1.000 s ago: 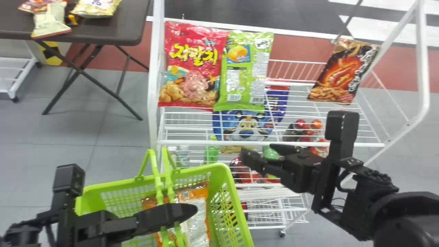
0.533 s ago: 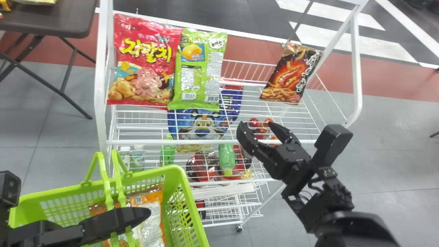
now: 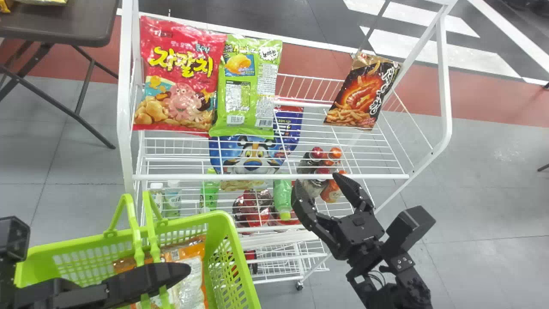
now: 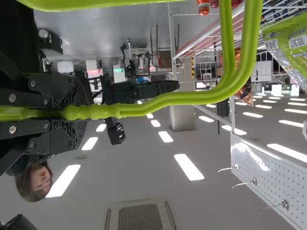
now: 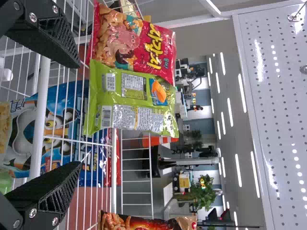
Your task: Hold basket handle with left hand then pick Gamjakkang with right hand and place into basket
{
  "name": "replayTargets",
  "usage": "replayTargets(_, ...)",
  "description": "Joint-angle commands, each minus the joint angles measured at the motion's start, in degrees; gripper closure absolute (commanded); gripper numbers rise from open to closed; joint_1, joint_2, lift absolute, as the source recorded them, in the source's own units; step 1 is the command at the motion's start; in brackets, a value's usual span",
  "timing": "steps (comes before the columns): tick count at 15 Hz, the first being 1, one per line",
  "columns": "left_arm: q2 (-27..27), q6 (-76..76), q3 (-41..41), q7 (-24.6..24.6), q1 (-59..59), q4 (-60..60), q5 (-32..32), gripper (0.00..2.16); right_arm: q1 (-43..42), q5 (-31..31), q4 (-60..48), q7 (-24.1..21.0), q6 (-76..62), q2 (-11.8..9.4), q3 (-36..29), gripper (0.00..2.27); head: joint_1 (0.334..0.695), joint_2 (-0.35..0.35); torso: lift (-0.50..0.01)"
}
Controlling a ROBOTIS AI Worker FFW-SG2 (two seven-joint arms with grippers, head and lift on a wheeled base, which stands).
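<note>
You have the white wire rack (image 3: 266, 177) ahead, with the green basket (image 3: 221, 215) near its front left corner. Your left gripper (image 4: 72, 112) is pinching the basket's paired handles (image 4: 168, 99). The green bag (image 3: 246, 90), which I take for Gamjakkang, is upright beyond the rack's front edge, toward the left corner, its side meeting the red bag (image 3: 178, 77).

Your right gripper (image 3: 319, 184) is spread wide by the front edge, right of the green bag. Hold the left one steady, bring the right up and leftward over the edge, and square the fingers to the bag's sides. Close gently on the green one alone; catching the red bag's margin could drag both.

For labels, look for the pale printed panel and barcodes on the green bag; big yellow lettering marks its red neighbour, white lettering the dark bag (image 3: 362, 92).
</note>
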Motion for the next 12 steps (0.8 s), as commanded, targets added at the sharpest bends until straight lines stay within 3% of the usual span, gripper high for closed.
replayTargets(1,-0.1,0.0,-0.2,0.0,0.0,0.0,0.0,2.15,0.6,0.2,0.0,0.0,-0.5,0.1,0.1,0.09,0.695,-0.35,-0.017)
replayTargets(12,-0.2,0.0,0.0,0.0,0.2,0.0,0.0,2.15,1.0,0.2,0.0,0.2,-1.9,0.1,0.1,0.09,0.695,-0.35,-0.017)
